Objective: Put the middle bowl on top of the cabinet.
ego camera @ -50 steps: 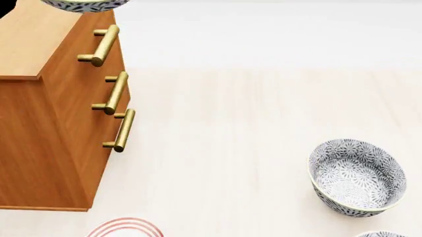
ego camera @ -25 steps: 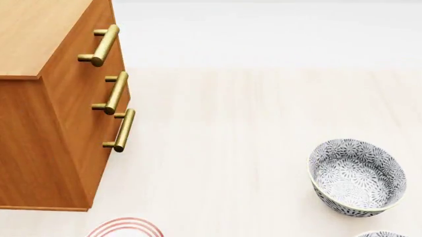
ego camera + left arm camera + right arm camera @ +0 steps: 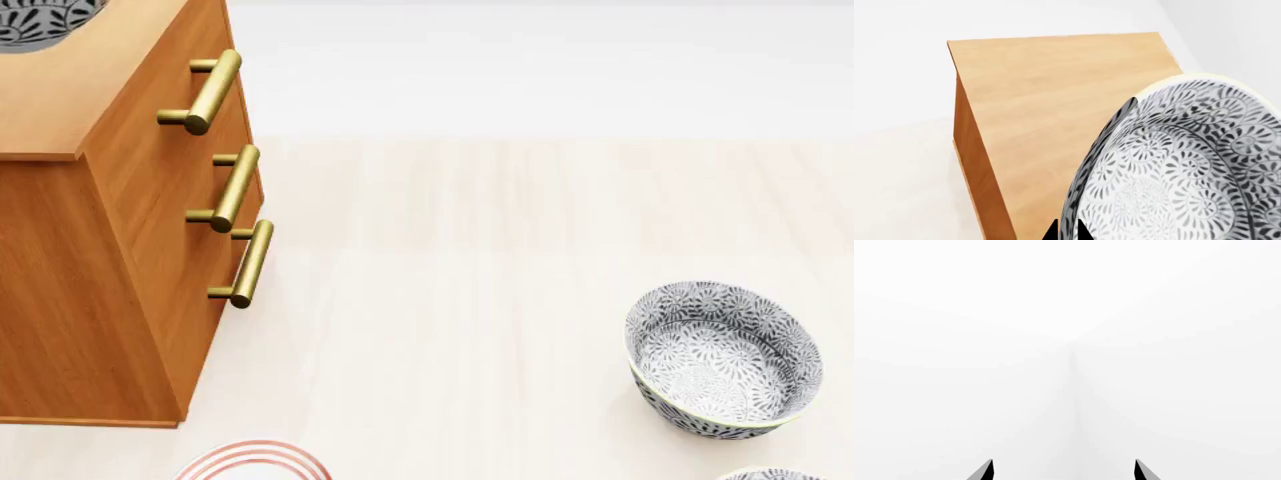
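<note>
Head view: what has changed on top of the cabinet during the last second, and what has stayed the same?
The patterned bowl, at the cabinet's far top edge a second ago and out of sight half a second ago, now shows over its far left corner. The other bowl, red-ringed plate and cabinet kept their places.

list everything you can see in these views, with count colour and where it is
middle bowl: one, white with dark-grey leaf print, held tilted over the cabinet top
cabinet: one, orange-brown wood, at the head view's left
drawer handles: three, brass, on the cabinet front
other patterned bowls: two, same print, on the table at right, one barely in frame
plate: one, white with red rings, cut off below the cabinet
left end effector: dark fingertips shut on the middle bowl's rim
right end effector: dark fingertips apart, holding nothing, facing blank white
</note>
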{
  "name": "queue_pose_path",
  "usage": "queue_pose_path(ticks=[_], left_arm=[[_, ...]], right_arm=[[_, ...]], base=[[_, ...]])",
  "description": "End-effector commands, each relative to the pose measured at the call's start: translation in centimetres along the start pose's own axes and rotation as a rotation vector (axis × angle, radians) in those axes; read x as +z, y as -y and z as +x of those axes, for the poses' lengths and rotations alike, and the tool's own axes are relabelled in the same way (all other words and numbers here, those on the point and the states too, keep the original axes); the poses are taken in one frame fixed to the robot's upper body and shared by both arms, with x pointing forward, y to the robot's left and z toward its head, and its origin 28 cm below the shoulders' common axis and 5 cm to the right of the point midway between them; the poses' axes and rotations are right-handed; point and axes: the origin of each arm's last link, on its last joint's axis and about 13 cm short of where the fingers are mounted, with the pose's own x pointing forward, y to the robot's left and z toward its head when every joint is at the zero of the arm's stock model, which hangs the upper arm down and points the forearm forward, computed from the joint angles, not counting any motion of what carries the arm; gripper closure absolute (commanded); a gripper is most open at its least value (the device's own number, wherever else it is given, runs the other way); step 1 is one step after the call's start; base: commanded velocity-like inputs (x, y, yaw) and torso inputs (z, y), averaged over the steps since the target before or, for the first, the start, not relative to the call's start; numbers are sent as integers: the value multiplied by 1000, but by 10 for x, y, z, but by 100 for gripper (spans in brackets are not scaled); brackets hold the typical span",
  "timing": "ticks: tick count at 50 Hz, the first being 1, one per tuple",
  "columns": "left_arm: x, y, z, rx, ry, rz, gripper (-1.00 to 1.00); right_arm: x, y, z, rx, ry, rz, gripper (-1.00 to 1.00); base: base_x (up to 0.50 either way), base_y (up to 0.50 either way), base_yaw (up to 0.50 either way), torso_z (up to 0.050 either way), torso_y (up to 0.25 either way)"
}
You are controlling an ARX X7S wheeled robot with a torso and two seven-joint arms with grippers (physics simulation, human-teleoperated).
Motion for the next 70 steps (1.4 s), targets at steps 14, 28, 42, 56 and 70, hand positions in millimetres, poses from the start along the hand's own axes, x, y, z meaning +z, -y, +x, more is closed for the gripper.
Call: queue_pose_path(ticks=[14,28,42,56,70], left_arm=[[7,-7,34,25,-39,-176,100],[-6,-15,59,83,-22,-147,100],[-14,-19,70,135,9,-81,-100],[4,-13,49,63,170,-79,-100],[-4,-43,21,-151,382,8,-100]], right_arm=[[2,1,-1,2,4,-1,-100],[2,1,-1,2,9,-2,-100],[4,2,-2,2,11,-1,-100],[3,1,-1,5,11,-1,-100],[5,3,-2,4,19,0,-100]], base=[[0,0,0,0,1],[0,0,0,0,0],[0,0,0,0,0],[0,0,0,0,0],[0,0,0,0,0]])
